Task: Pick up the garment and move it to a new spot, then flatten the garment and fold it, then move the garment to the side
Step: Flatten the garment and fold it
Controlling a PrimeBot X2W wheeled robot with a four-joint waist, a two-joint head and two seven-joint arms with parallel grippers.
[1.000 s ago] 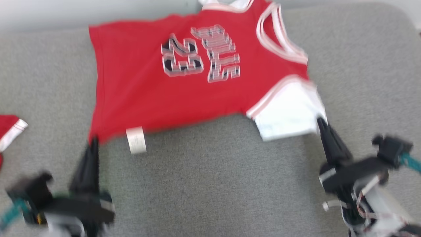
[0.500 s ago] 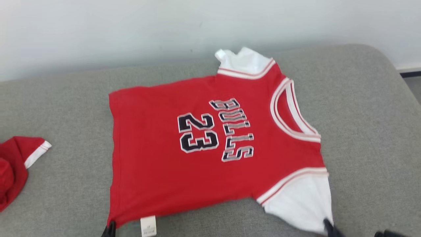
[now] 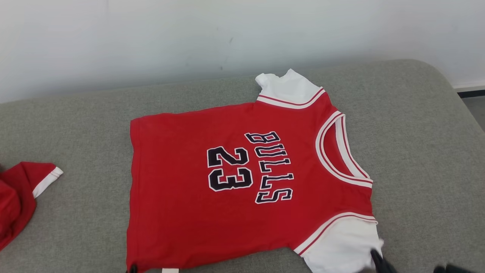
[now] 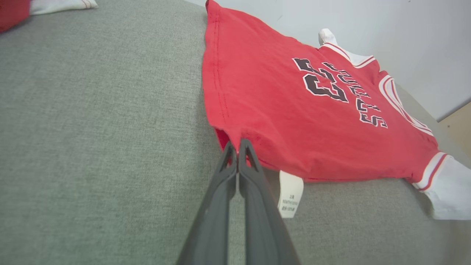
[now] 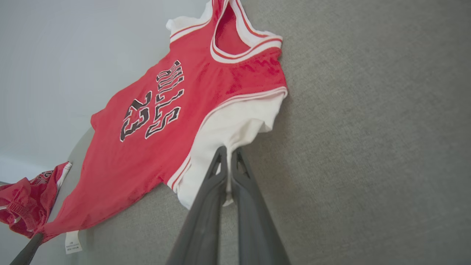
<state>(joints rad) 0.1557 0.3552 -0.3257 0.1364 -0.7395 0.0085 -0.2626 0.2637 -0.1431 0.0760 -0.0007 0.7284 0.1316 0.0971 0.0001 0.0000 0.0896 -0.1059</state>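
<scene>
The garment (image 3: 227, 197) is a red jersey with white sleeves and "BULLS 23" on it, spread flat on the grey cushion (image 3: 424, 151). My left gripper (image 4: 238, 147) is shut on the near corner of its red hem, beside the white care label (image 4: 290, 193); only its tip (image 3: 132, 269) reaches the head view's bottom edge. My right gripper (image 5: 228, 154) is shut on the near white sleeve (image 5: 228, 129), its tip (image 3: 377, 259) at the lower right of the head view. The right wrist view has the left gripper (image 5: 27, 248) at the hem corner.
A second red garment (image 3: 15, 197) with white trim lies bunched at the cushion's left end. A pale wall (image 3: 189, 38) runs along the cushion's far edge. The cushion's rounded right end drops to the floor (image 3: 473, 106).
The head camera has tilted up, so the jersey sits lower in the picture and the arms have slid off the bottom. Both grippers still pinch the same hem corner and sleeve.
</scene>
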